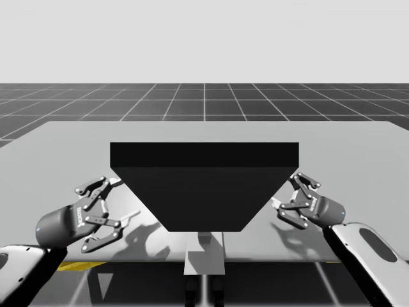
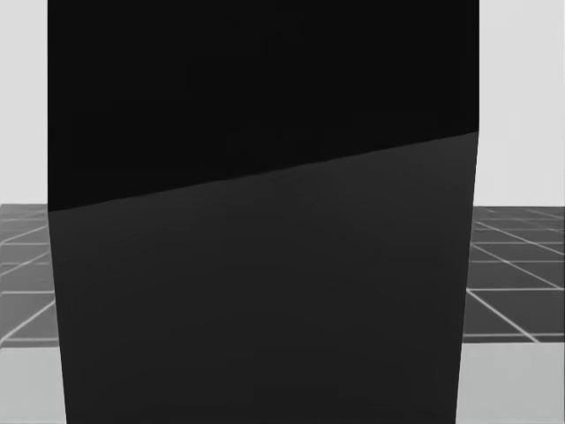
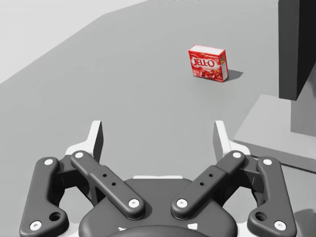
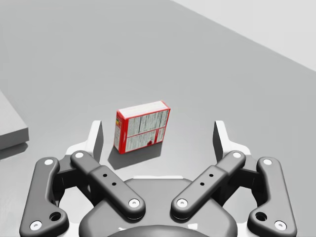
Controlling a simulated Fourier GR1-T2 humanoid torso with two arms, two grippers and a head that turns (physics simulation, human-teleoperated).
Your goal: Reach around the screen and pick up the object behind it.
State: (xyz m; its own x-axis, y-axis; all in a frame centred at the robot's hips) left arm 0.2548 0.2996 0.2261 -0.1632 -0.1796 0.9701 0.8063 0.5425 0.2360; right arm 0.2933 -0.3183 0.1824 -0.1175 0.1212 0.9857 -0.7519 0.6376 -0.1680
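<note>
Black screen (image 1: 204, 185) stands upright across the middle of the table (image 1: 64, 147). Left gripper (image 3: 158, 138) hangs beside the screen's left end, fingers spread apart, nothing between them. Right gripper (image 4: 158, 138) hangs beside the screen's right end, fingers likewise apart, holding nothing. Red box (image 4: 142, 126) stands on edge on the table past the screen, just ahead of the right gripper and untouched, well ahead of the left gripper.
</note>
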